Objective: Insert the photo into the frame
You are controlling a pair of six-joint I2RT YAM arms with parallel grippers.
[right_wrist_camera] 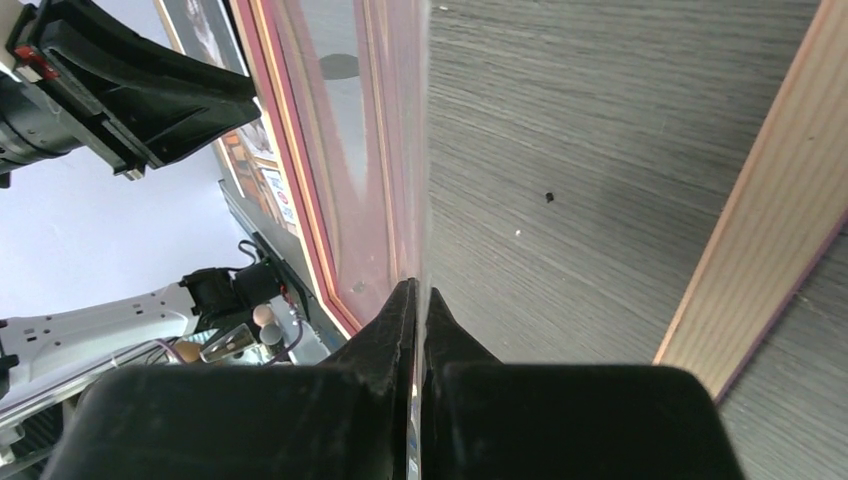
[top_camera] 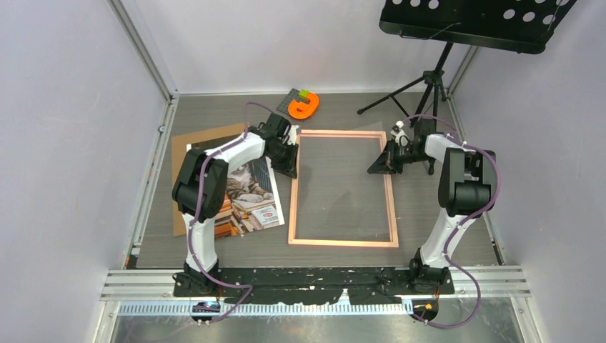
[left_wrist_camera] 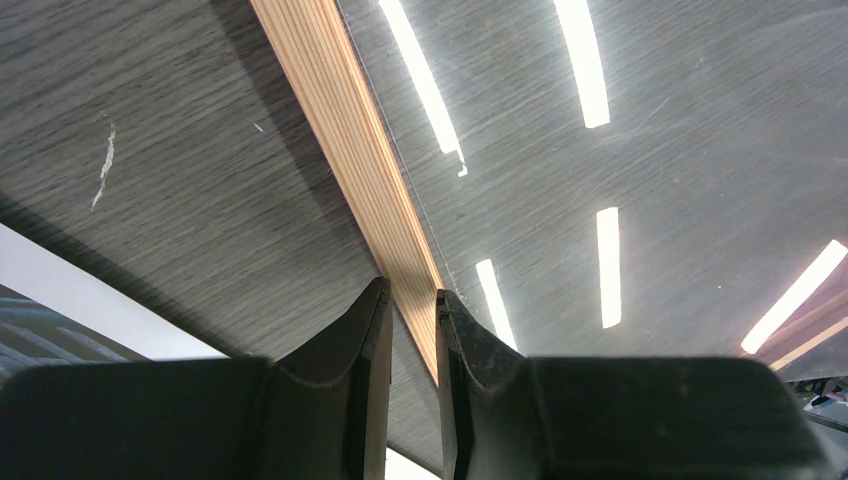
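As it points down, left gripper (left_wrist_camera: 410, 292) straddles frame (left_wrist_camera: 340, 110).

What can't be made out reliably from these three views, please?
- The photo: in the top view the left arm covers its left part.
- The left gripper: in the left wrist view its fingers straddle the frame rail; contact is unclear.
- The clear pane: edge-on in the right wrist view, pinched by the right gripper; its outline is lost.
- The backing board: mostly under the photo, top view.
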